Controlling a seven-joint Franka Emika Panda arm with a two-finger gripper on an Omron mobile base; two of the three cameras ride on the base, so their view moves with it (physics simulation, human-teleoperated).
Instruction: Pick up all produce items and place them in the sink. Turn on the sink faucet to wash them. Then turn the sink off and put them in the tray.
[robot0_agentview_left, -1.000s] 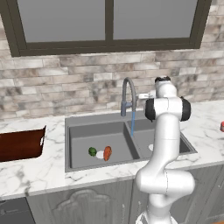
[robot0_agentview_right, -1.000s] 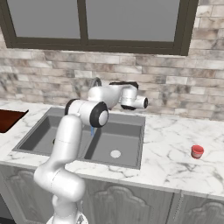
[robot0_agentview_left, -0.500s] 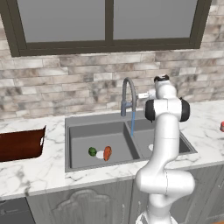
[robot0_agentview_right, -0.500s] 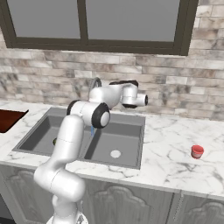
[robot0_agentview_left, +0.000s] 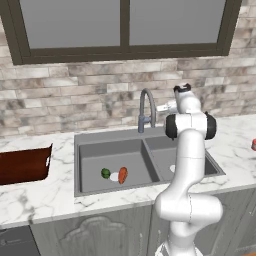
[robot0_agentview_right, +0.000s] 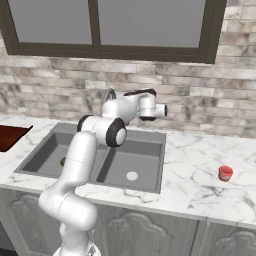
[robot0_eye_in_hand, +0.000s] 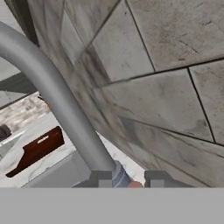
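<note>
The orange-red vegetable (robot0_agentview_left: 123, 175) and the round green fruit (robot0_agentview_left: 105, 173) lie side by side on the floor of the left basin of the dark grey sink (robot0_agentview_left: 145, 150). From the right base view only a sliver of the green fruit (robot0_agentview_right: 62, 161) peeks out beside my arm. My gripper (robot0_agentview_left: 161, 107) is level with the middle of the gooseneck faucet (robot0_agentview_left: 146, 107), just to its right. In the hand view the gripper (robot0_eye_in_hand: 128, 178) is open, its fingertips (robot0_eye_in_hand: 101, 177) either side of the faucet (robot0_eye_in_hand: 65, 100) stem near its base. The reddish-brown tray (robot0_agentview_left: 25, 165) sits on the counter left of the sink.
A stone-brick wall (robot0_eye_in_hand: 166, 87) stands close behind the faucet, under a dark-framed window (robot0_agentview_left: 120, 30). A small red cup (robot0_agentview_right: 225, 173) stands on the marble counter right of the sink. The right basin (robot0_agentview_right: 132, 162) holds just its pale drain.
A blue stream ran from the spout in the earlier frames; none shows now. The hand has shifted slightly at the faucet. The produce has not moved.
</note>
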